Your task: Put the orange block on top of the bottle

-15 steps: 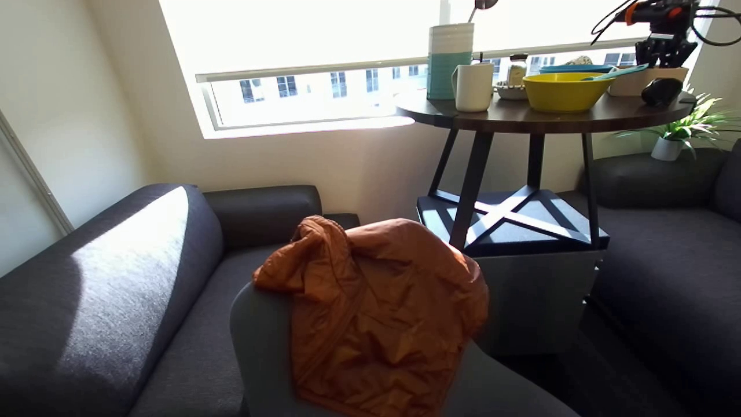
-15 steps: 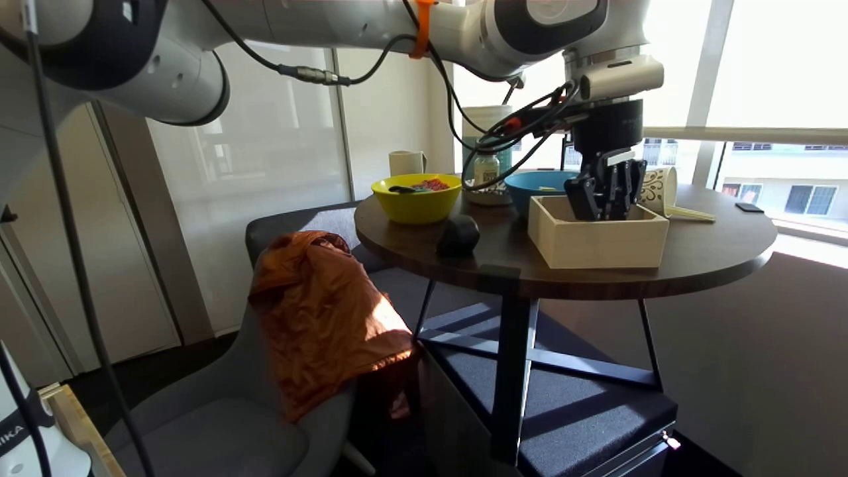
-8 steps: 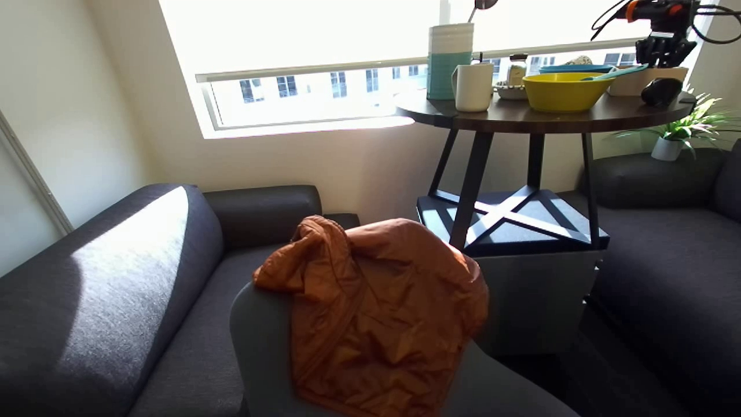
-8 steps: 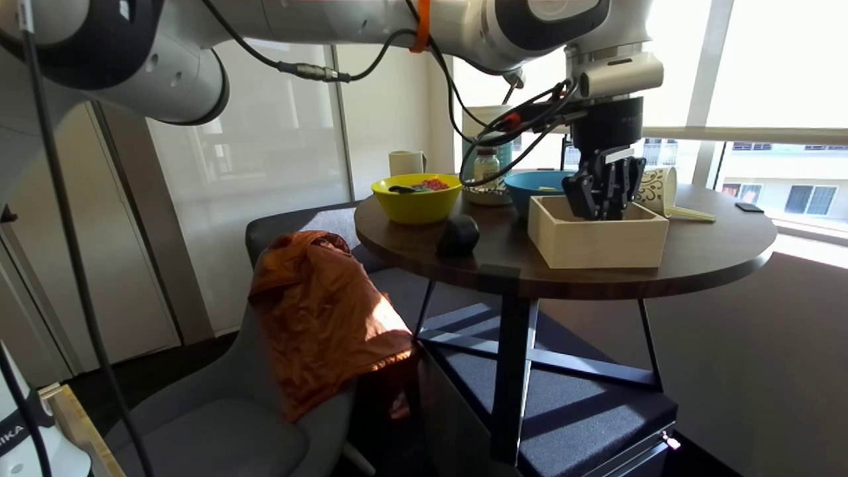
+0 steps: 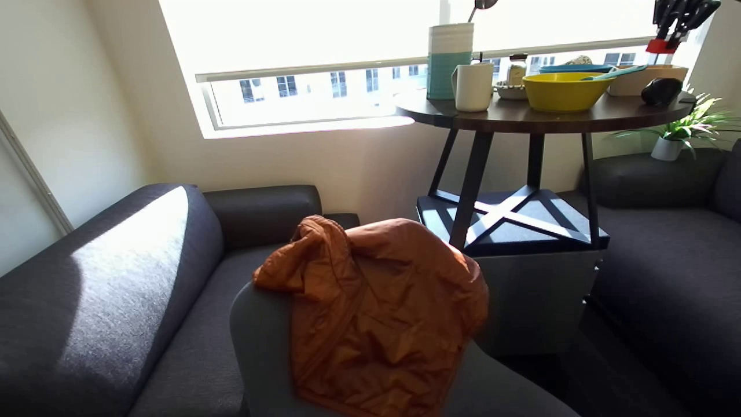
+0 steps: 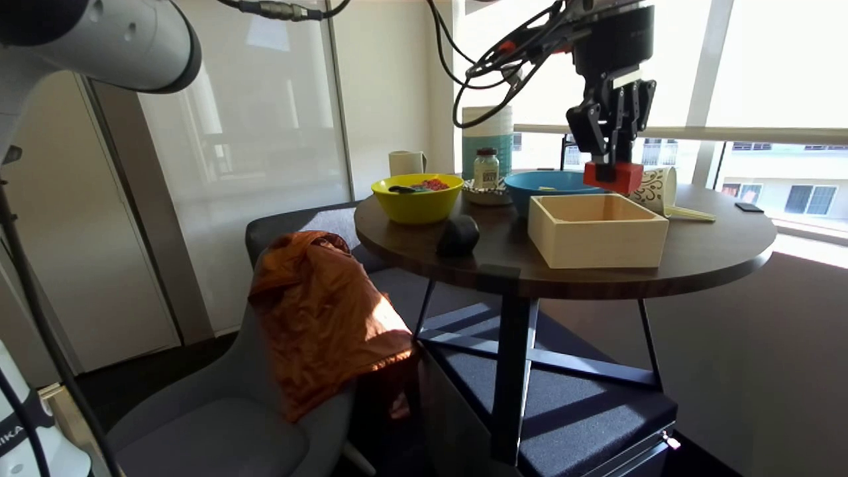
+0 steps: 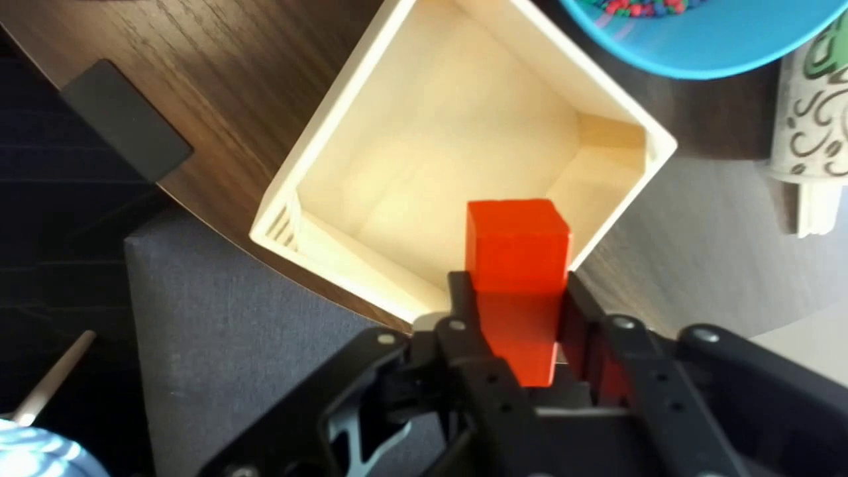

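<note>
The black two-fingered pincer (image 7: pixel 516 285) grips an orange-red rectangular block (image 7: pixel 520 248); below it sits a pale, open wooden box (image 6: pixel 599 245). Well apart from the pincer stands a pale, dark-capped bottle (image 6: pixel 485 169). Grasping looks done; carrying and placing remain.

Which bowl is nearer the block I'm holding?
The blue bowl, close by the wooden box and visible in the wrist view; the yellow bowl stands farther from the held block, outside that view.
</note>
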`<action>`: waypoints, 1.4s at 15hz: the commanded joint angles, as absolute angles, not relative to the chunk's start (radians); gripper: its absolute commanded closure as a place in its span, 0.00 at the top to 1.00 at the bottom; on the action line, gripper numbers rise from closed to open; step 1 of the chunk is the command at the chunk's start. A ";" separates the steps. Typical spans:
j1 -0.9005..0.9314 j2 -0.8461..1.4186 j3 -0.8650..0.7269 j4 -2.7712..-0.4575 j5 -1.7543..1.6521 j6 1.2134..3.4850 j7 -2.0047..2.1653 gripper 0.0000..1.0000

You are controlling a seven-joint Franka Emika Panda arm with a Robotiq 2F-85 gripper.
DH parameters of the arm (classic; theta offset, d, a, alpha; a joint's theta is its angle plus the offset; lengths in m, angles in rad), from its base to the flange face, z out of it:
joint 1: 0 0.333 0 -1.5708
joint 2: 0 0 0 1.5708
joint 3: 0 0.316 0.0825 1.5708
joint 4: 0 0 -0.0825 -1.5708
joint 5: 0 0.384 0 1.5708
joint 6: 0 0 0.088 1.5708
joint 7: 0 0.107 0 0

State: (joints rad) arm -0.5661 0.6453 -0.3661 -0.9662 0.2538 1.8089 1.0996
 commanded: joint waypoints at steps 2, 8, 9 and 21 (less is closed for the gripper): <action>-0.541 0.518 -0.319 -1.060 0.282 1.813 0.958 0.09; -0.440 0.371 -0.280 -1.193 0.211 1.838 0.739 0.09; -0.417 0.341 -0.276 -1.226 0.198 1.848 0.706 0.09; -0.350 0.287 -0.219 -1.280 0.202 1.907 0.524 0.08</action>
State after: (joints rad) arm -0.3836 0.3394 -0.2522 -1.2318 0.2060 1.8653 0.6076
